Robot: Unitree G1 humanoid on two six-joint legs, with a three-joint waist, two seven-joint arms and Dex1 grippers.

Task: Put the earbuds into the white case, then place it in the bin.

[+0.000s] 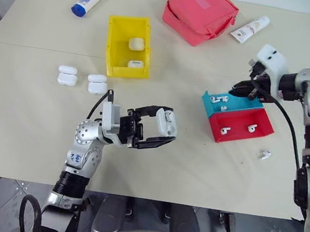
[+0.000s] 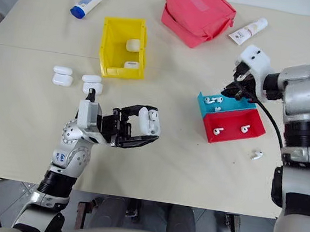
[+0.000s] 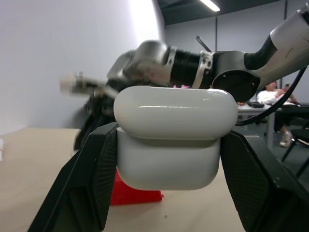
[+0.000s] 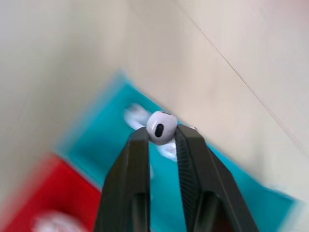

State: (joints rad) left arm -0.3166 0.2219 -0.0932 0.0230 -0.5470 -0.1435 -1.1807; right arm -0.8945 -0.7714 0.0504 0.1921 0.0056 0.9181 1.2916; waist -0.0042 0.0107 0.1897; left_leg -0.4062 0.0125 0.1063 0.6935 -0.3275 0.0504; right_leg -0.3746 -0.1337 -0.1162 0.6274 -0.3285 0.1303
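The right hand [image 4: 161, 137] is pinched narrow on one earbud [image 4: 161, 127], caught at the very tips of its two fingers, and hangs just above the teal tray [image 1: 233, 103]. More earbuds lie in that tray and in the red tray [image 1: 241, 126] touching it on the near side, and one loose earbud [image 1: 265, 155] sits on the worktop [image 1: 29, 123] just beside the red tray.

The left hand [image 1: 164, 131] is clamped on a white case [image 1: 167, 122], one finger on each side, held above the worktop well apart from the trays. In the left wrist view the lid looks slightly raised from the body, though I cannot tell how far it is open.

Farther back stands the yellow bin [image 1: 111, 48], with two cases already inside. Two more cases [image 1: 82, 79] lie on the worktop near its left side.

The step in hand looks like loading: one earbud picked, the case waiting. The next move calls for bringing the two hands together and lining the earbud's stem up with a socket. The grip is so shallow that the earbud could twist or drop.
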